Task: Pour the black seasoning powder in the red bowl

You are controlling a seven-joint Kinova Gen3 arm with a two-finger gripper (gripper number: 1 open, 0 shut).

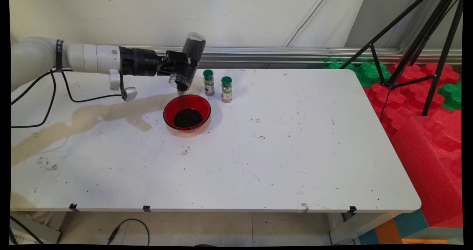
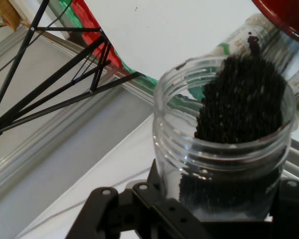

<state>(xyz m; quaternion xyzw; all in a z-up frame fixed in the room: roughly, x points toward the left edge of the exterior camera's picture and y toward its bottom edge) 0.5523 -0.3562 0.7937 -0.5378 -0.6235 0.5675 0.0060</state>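
1. Clear plastic jar (image 1: 187, 62) sits clamped in the gripper (image 1: 183, 66), fingers closed on its body from both sides, roughly mid-length.
2. Jar is tipped mouth-down toward the lower left, base up near the wall rail.
3. Dark grains (image 1: 181, 93) are falling from the mouth in a thin stream.
4. Red bowl (image 1: 187, 112) is right under the mouth, not touching the jar; dark pile (image 1: 188, 117) is in its bottom.
5. Hand view: jar mouth (image 2: 224, 129) rises between the black finger links (image 2: 154, 209), threaded neck visible, grains banked against the far-right inner wall (image 2: 244, 99).
6. Two small green-capped spice bottles stand upright just behind the bowl to its right: left one (image 1: 208, 82) and right one (image 1: 227, 89), close together, apart from the jar.
7. White table (image 1: 295, 150) has the arm's tan shadow (image 1: 92, 118) running left from the bowl.
8. Black tripod (image 1: 417, 43) and red foam blocks (image 1: 428, 124) are off the table's right end.
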